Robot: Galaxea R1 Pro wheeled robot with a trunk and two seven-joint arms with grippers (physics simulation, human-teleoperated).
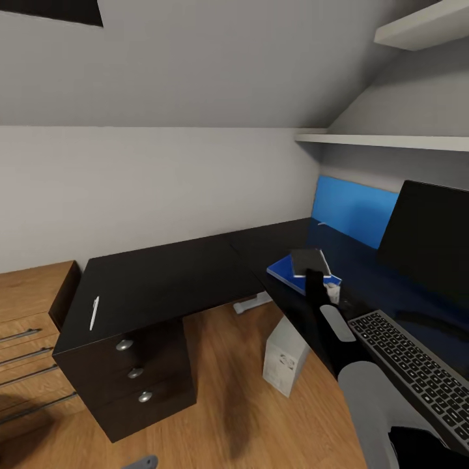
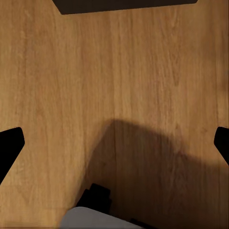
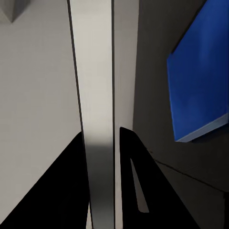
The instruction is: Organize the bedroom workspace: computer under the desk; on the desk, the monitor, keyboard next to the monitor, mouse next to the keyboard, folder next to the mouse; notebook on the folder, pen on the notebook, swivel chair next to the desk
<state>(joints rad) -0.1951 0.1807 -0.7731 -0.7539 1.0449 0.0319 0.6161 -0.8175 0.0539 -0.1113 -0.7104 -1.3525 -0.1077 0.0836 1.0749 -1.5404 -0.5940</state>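
Your left gripper (image 2: 114, 143) hangs released over bare wood floor (image 2: 71, 71), its two fingertips spread to opposite edges of the wrist view with nothing between them. It is idle, so it is free for the next pickup.

At the far left of the head view sits a low oak drawer unit (image 1: 29, 312). Just right of it, the pen (image 1: 94, 312) lies alone on the left wing of the desk (image 1: 163, 280), near its front corner and well apart from everything else; it reads as the last item left to stack. Lower centre, the computer (image 1: 284, 355) stands on the floor under the desk, as the task wants.

Right of centre, your right gripper (image 1: 314, 277) is clenched on the notebook (image 1: 309, 260). In its wrist view the black fingers pinch the pale page edge. You hold the notebook over the blue folder (image 1: 284, 270), which lies flat on the desk, so the aim looks like setting it squarely on top. Whether the notebook touches the folder yet, I cannot tell.

Further right, the keyboard (image 1: 410, 365) lies in front of the monitor (image 1: 430, 241), with a blue wall panel (image 1: 355, 212) behind.
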